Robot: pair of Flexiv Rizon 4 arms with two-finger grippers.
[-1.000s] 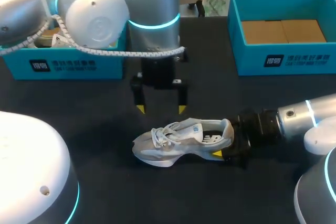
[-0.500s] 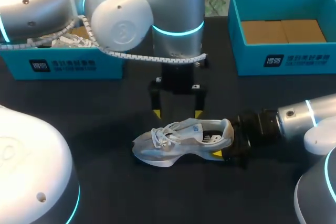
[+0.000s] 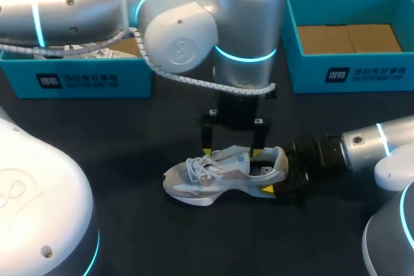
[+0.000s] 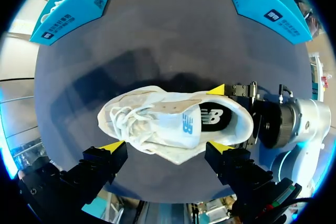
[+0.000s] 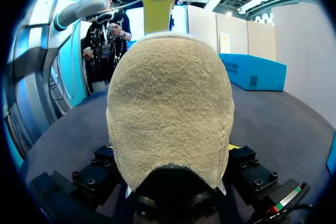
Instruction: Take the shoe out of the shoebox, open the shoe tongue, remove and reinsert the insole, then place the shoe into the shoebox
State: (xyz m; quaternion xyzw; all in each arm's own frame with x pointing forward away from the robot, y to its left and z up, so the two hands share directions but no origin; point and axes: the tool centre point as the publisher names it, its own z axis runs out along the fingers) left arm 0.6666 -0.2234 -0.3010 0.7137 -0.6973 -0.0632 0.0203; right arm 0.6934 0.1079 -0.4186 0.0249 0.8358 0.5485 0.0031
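Two grippers attend one white-and-grey sneaker [image 3: 223, 174], which lies on its sole on the black table [image 3: 129, 134], out of any box, toe toward your left arm. Nearest you, the right gripper [image 3: 278, 179] is closed on the heel, one fingertip on each side, the padded heel collar filling the gap between them. Judge the sneaker light, its knit upper and tongue soft and yielding, its sole and heel cup stiffer; the heel is therefore the sound place to pin it, and the tongue's free top edge the place to pinch, clear of the loose laces, which may snag. Just beyond, the left gripper [image 3: 232, 150] hangs over the collar with jaws wide apart, holding nothing. Farthest stand two teal shoeboxes: the left shoebox [image 3: 77, 79] holds pale material you cannot identify, and the right shoebox [image 3: 349, 72] shows only its brown cardboard floor.
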